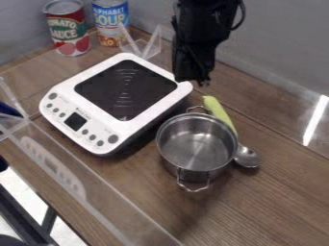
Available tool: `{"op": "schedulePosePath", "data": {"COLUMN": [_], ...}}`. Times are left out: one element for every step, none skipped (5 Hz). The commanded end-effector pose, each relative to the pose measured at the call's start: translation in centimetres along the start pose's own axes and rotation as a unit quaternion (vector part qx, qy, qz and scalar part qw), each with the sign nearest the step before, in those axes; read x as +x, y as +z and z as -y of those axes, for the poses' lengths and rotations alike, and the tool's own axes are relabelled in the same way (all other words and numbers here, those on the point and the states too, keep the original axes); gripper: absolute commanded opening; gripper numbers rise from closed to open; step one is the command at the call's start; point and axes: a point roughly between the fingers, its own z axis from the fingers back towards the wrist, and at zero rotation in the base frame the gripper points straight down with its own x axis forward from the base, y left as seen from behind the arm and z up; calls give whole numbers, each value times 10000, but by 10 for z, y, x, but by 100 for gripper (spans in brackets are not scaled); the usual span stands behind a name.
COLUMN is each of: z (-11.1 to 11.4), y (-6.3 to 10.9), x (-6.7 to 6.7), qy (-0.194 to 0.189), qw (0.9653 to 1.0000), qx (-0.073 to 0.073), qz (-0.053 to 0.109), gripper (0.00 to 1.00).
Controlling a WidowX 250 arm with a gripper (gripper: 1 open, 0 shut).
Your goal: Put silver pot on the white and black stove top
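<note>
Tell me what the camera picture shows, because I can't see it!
A silver pot sits on a wooden table beside a white and black stove, not on it. The black gripper hangs above, shut and empty, and a spoon lies by the pot.

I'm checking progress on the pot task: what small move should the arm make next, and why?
Probably open the gripper and descend to the silver pot's rim. The pot sits on the table beside the stove top, while the shut gripper hangs above, holding nothing.
</note>
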Motion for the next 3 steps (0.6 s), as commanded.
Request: {"op": "schedulePosePath", "data": {"z": [19,38,42], "y": [14,12,6], "x": [13,19,20], "qy": [-108,-231,-277], "qw": [9996,9993,9991], "qx": [76,26,31], "qz": [265,287,317], "gripper": [100,0,0]}}
